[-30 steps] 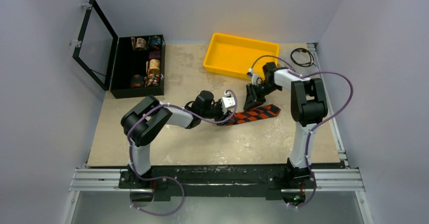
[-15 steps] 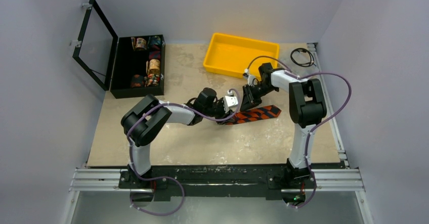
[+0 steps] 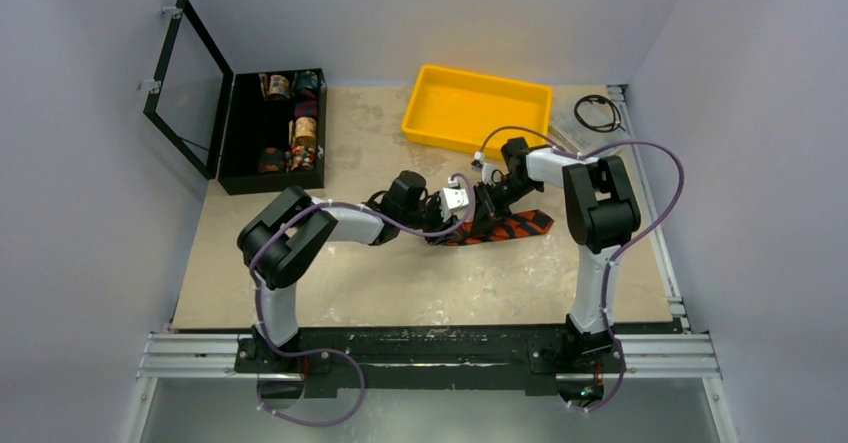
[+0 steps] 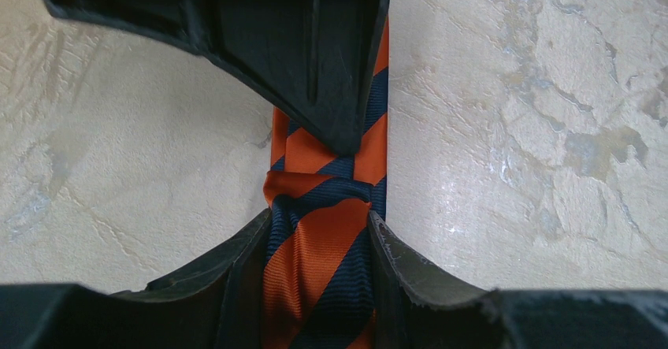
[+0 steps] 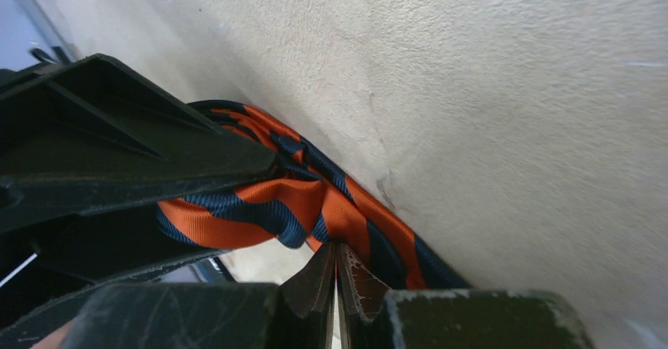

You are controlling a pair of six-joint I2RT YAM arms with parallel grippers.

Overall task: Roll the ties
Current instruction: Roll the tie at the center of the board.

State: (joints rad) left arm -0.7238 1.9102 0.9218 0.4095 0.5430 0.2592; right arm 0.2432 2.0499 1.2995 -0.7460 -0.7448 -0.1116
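Rolling stage: early; a small roll is begun, most of the length lies flat.
Tie (image 3: 515, 226): middle of desk (image 3: 400, 283), stretching right from both grippers.
Left gripper (image 4: 319, 235): clamped on the roll's sides.
Right gripper (image 5: 336, 269): fingers together, tips at the fabric; whether they pinch it is unclear.
Remaining: wind the rest.

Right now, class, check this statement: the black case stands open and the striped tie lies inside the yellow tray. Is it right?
Not quite. The striped tie lies on the table, nearer the arms than the yellow tray, not inside it. The top external view shows this. The black case does stand open.
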